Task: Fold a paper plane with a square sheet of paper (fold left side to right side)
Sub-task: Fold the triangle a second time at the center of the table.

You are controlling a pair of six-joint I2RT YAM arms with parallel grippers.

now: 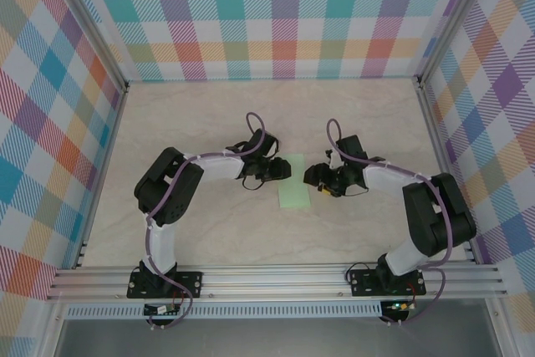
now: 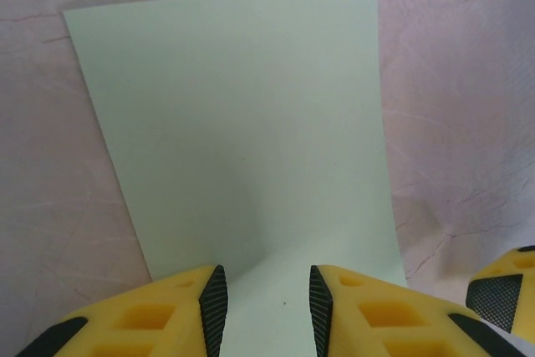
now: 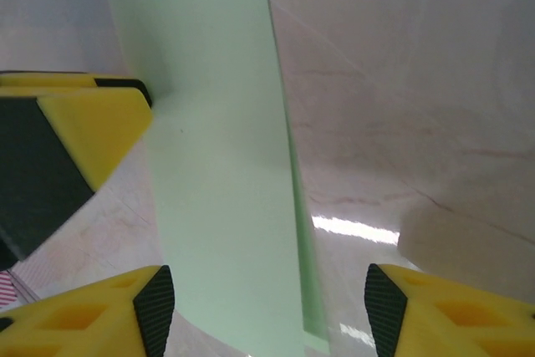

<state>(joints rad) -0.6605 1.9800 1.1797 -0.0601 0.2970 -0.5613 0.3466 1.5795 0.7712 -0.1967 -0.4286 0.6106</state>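
**Desk:** Where's the sheet from where you sit?

**Me:** I see the square sheet of paper [image 1: 294, 190] lying about the middle of the worktop [image 1: 201, 123], between my two hands. From above it reads as a narrow pale green rectangle, its long sides running from the near edge toward the far edge.

**Desk:** Flat?

**Me:** Mostly. On the right wrist camera I can make out two layers along one long side, a darker strip showing under the upper one. I can't tell how far the top layer lifts.

**Desk:** And the left hand?

**Me:** My left hand [image 2: 266, 303] sits at the sheet's left side. Its jaws are a narrow gap apart, and bare paper shows in that gap. Nothing is pinched, so I call it partly open. I can't tell whether the fingertips press down on the paper.

**Desk:** The right?

**Me:** My right hand [image 3: 267, 315] is open wider. The sheet runs up between its two fingers [image 3: 155, 311], and neither one is closed on it. A yellow finger of the left hand shows there too, at the paper's edge.
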